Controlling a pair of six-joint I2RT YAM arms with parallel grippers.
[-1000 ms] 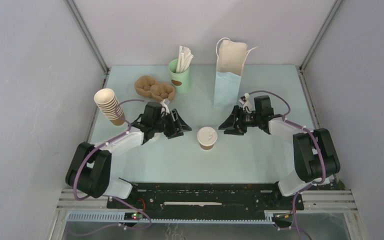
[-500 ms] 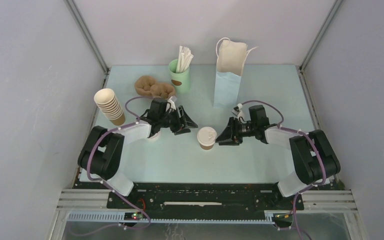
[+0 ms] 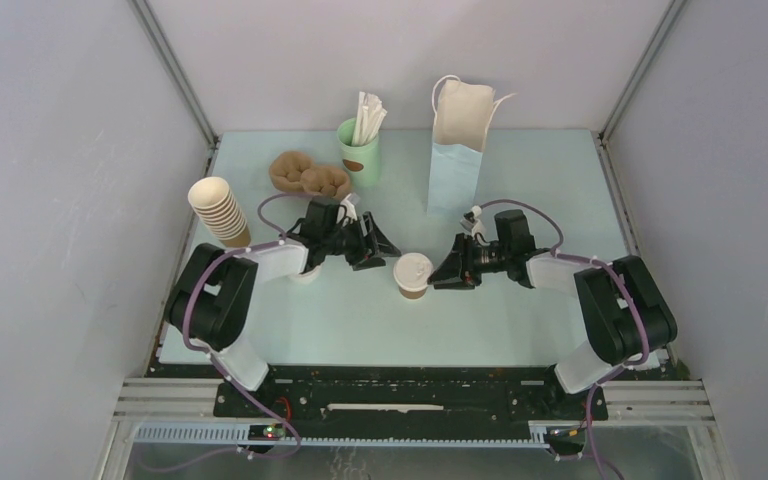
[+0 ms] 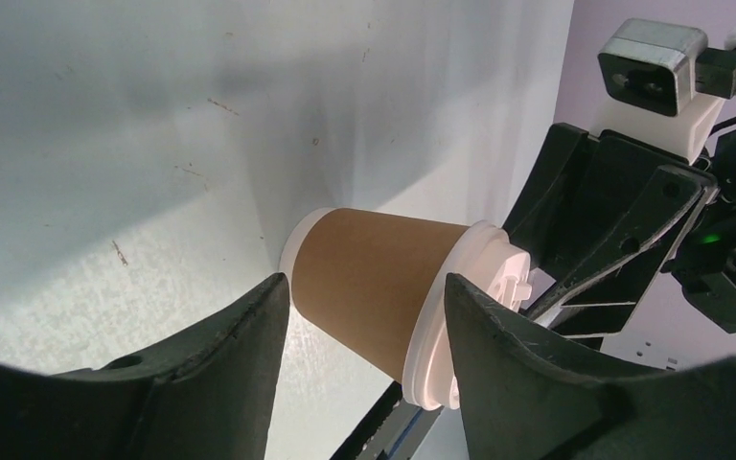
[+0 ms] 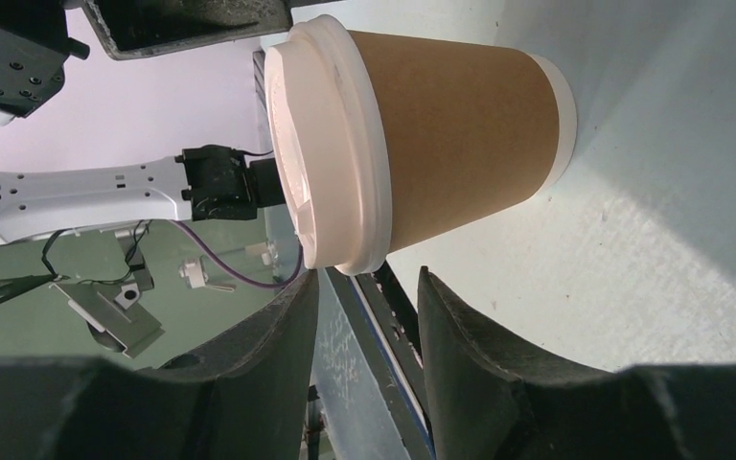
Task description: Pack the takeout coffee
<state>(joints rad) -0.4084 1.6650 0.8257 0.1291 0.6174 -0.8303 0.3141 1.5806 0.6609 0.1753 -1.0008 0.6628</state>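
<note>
Left fingers (image 4: 220, 374) and right fingers (image 5: 249, 383) both spread, cup (image 4: 374, 278) just ahead, so pinch mid-wall, not the lid (image 5: 326, 144).

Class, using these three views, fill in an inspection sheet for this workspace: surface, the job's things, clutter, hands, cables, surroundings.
Surface: pale green table, a few faint scuffs, no spills seen.
Job's things: lidded coffee cup upright near the middle, outside the bag; paper bag upright behind it.
Clutter: stack of brown cups, mint-green cup of sticks and brown pulp tray, all at the back left.
Hands: left hand open, left of the cup; right hand open, right of it; neither grips it.
Cables: purple cables looped over both arms, away from the cup.
Surroundings: plain walls on three sides; black rail and metal frame along the front edge.
</note>
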